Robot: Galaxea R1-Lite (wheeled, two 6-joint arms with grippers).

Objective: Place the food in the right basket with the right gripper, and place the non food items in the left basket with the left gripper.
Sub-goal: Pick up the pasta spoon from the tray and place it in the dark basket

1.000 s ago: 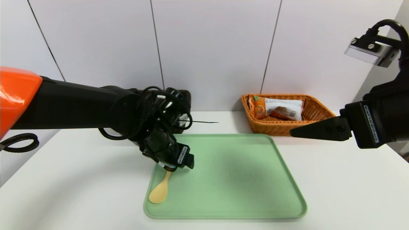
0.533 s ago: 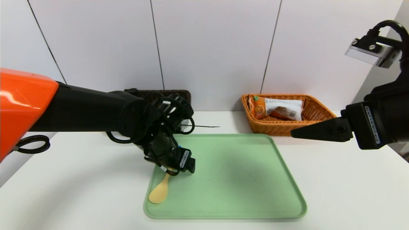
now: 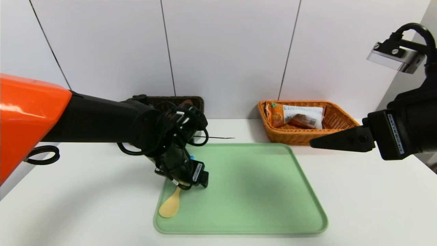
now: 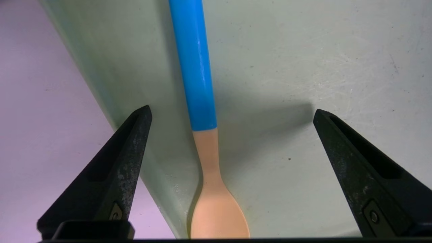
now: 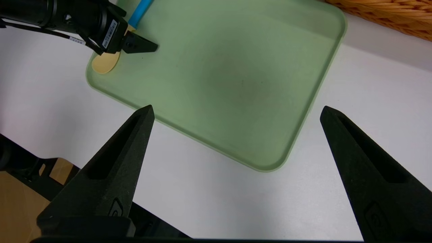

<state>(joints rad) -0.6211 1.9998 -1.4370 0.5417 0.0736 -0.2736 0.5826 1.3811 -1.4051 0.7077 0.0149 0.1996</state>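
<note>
The left gripper [image 4: 233, 114] is hovering over the left side of the green tray [image 3: 252, 191], its open fingers straddling the blue-handled spoon [image 4: 199, 74] with room on both sides. The tray's centre and right side are lying unobstructed. The left arm is partly blocking the dark woven basket [image 3: 197, 101] behind.

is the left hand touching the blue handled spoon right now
Apart: the left wrist view shows bare tray between the spoon and each fingertip of the left hand.

Unclear place — white table [image 3: 88, 205], plain panels [image 3: 232, 51].
</note>
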